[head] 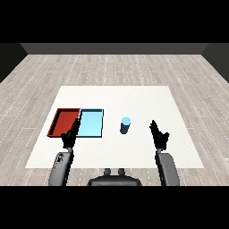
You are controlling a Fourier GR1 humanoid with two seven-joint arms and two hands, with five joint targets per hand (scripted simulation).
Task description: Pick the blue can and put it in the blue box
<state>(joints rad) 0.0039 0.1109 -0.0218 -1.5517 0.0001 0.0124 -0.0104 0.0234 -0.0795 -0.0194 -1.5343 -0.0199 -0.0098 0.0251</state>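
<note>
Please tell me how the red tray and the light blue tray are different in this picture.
The red tray is red and lies at the far left; the light blue tray is pale blue and lies to its right, nearer the blue can. The left hand covers the red tray's near right corner and the blue tray's near left edge. Both are flat, rectangular and hold nothing.

left hand point(70, 135) open, right hand point(159, 135) open
</note>
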